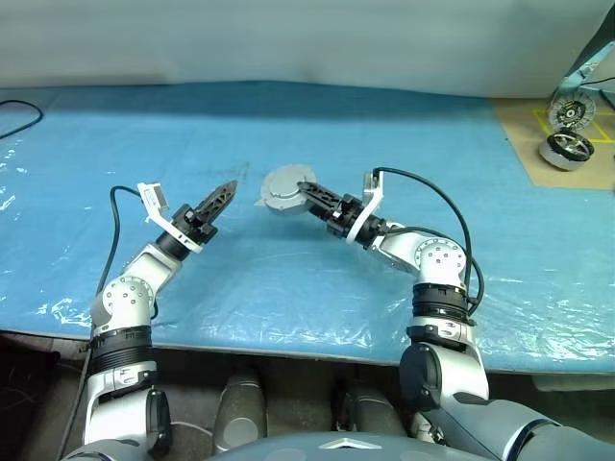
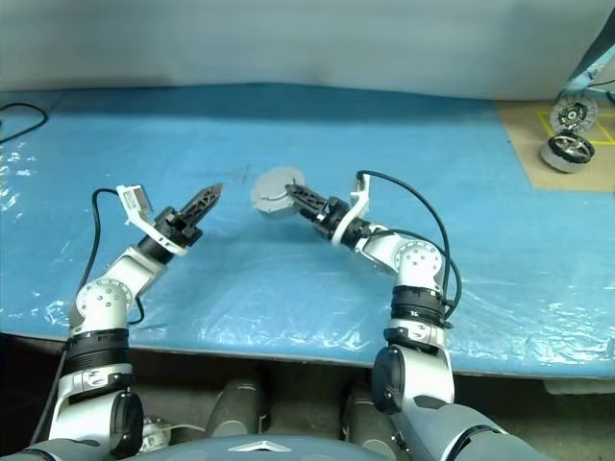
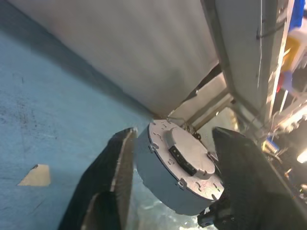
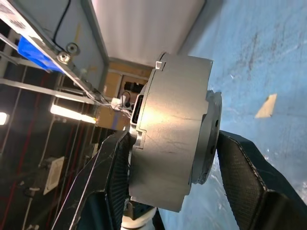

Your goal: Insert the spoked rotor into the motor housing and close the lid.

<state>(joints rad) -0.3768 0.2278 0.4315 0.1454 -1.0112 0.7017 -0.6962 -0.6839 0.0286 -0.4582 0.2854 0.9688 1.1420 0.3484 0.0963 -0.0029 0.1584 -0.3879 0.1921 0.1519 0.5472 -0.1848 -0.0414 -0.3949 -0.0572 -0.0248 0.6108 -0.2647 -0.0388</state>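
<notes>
1. Motor housing (image 1: 283, 188), a low round grey metal puck, is up off the blue plastic-covered bench (image 1: 288, 288), roughly mid-bench between the two arms.
2. The right gripper (image 1: 306, 192) has it. In the right wrist view its black fingers (image 4: 240, 163) are clamped on the two flat faces, with the round side wall facing the camera.
3. The left gripper (image 1: 227, 192) sits just beside the puck, not touching. Its fingers (image 3: 117, 163) are about half open with nothing between them, and the puck sits a bit beyond the tips.
4. No copper windings are visible on any side. The face in the left wrist view is plain grey metal with a raised centre and a few slots, so my read is it's closed up.
5. I can't pick out the lid as a separate part, and I can't see the spoked rotor. If it's in there, it's hidden.
6. Far right, on a tan board (image 1: 538, 144), sit two small round wheel-like parts (image 1: 567, 149), too small to identify.
7. Best guess on progress: insertion and lid look done or nearly so. What's left is probably a check that the lid is seated, then setting the puck back on the bench.
</notes>
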